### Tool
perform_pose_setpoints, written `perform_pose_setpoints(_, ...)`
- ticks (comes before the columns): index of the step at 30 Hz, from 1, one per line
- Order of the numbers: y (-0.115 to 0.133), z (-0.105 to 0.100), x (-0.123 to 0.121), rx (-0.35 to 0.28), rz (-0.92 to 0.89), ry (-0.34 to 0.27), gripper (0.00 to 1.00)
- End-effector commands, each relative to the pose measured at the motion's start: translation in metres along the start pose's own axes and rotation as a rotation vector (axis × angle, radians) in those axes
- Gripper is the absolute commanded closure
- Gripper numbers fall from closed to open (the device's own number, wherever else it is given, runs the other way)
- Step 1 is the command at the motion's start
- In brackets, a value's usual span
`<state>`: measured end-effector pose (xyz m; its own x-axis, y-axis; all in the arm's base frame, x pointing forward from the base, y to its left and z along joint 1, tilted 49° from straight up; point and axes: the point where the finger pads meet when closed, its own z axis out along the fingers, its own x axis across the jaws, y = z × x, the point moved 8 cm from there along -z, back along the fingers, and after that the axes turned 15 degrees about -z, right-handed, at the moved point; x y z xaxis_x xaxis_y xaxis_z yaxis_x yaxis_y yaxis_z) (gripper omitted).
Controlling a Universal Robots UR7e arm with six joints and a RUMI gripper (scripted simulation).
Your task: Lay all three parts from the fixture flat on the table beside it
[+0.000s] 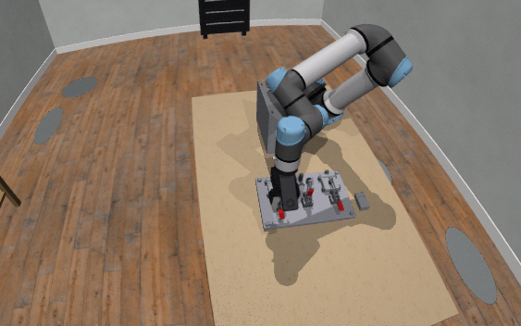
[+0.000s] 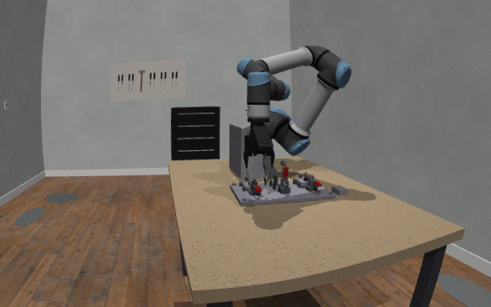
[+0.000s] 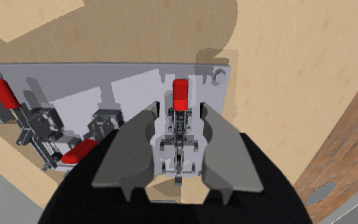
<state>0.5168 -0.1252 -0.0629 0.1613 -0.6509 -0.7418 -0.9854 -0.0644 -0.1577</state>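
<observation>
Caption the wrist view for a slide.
Open two-jaw gripper straddling a red-handled toggle clamp on the grey fixture plate.

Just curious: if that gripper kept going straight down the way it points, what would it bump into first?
Probably the red-handled clamp between its fingers, on the grey fixture. The gripper is partly open and holds nothing.

The fixture (image 1: 267, 210) lies on the worktop (image 1: 341, 278), in front of the arm's base and of an upright panel (image 1: 264, 116) that stands behind it. Three toggle clamps sit side by side on the fixture: in the top view the left clamp (image 1: 280, 214) lies under the gripper (image 3: 177, 150), whose jaws stand partly open on either side of it, the middle clamp (image 1: 308, 194) is just to its right, and the right clamp (image 1: 337, 196) lies beyond that. One small part (image 1: 363, 201) lies on the worktop just beside the fixture's right edge.
</observation>
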Motion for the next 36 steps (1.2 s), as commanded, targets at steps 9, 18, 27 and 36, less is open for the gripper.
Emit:
perform_pose_setpoints(9,0.0,0.0,0.0,0.001,0.0,0.001,0.72)
perform_pose_setpoints(18,0.0,0.011,0.0,0.001,0.0,0.001,0.72)
perform_pose_setpoints(27,0.0,0.026,0.001,0.001,0.0,0.001,0.72)
perform_pose_setpoints(36,0.0,0.027,0.001,0.001,0.0,0.001,0.72)
